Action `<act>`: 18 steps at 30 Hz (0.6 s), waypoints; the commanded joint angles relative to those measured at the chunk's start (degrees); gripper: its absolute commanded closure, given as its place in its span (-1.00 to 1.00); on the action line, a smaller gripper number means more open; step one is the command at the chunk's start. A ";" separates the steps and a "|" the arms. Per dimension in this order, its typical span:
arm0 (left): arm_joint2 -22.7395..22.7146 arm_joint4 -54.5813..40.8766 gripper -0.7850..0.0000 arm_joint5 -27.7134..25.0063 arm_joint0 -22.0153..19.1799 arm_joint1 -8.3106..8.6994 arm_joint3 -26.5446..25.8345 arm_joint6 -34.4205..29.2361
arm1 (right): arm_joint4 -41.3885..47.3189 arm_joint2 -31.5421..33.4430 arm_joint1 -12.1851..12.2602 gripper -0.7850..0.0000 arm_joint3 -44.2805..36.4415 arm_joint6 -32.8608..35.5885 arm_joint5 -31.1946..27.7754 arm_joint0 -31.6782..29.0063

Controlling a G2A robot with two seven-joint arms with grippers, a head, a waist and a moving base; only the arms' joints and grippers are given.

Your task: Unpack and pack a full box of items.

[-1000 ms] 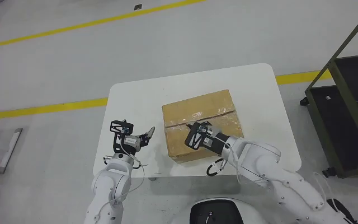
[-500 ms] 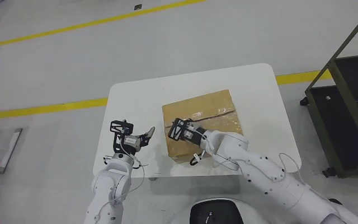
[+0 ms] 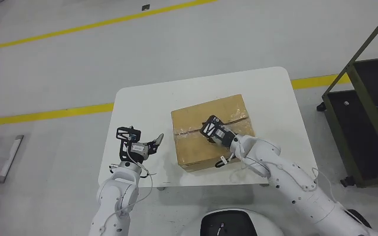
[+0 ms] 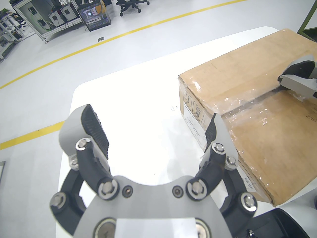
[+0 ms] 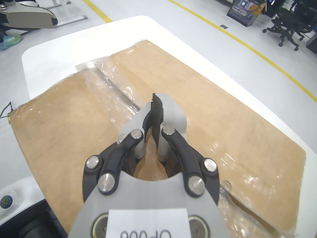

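A brown cardboard box (image 3: 212, 118) sits closed on the white table (image 3: 142, 106), its top seam covered with clear tape (image 5: 116, 85). My right gripper (image 3: 211, 129) is shut with nothing in it, its tips resting on the taped seam near the middle of the lid (image 5: 218, 115). The same gripper's fingers (image 4: 297, 80) show at the seam in the left wrist view. My left gripper (image 3: 142, 140) hovers open over the bare table left of the box (image 4: 247, 105), its fingers (image 4: 91, 130) holding nothing.
A dark green metal cart (image 3: 354, 112) stands on the floor to the right of the table. Yellow lines (image 3: 53, 113) cross the grey floor. Bare tabletop lies left of and behind the box.
The right gripper swung left across the box lid, then came back right and further toward the back, onto the taped seam. The left arm has not moved.
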 commanded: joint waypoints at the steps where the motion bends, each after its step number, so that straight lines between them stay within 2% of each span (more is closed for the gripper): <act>1: 0.00 0.00 -1.00 0.00 0.00 0.00 0.00 0.00 | -0.07 1.99 0.47 1.00 -1.10 -0.07 -0.40 -1.39; 13: 0.00 0.00 -1.00 0.00 0.00 0.00 0.00 0.00 | 1.22 18.75 3.78 1.00 -10.54 0.67 -1.01 -13.01; 18: 0.00 0.00 -1.00 0.00 0.00 0.00 0.00 0.00 | 5.95 22.93 4.33 1.00 -15.75 -1.22 -3.42 -15.91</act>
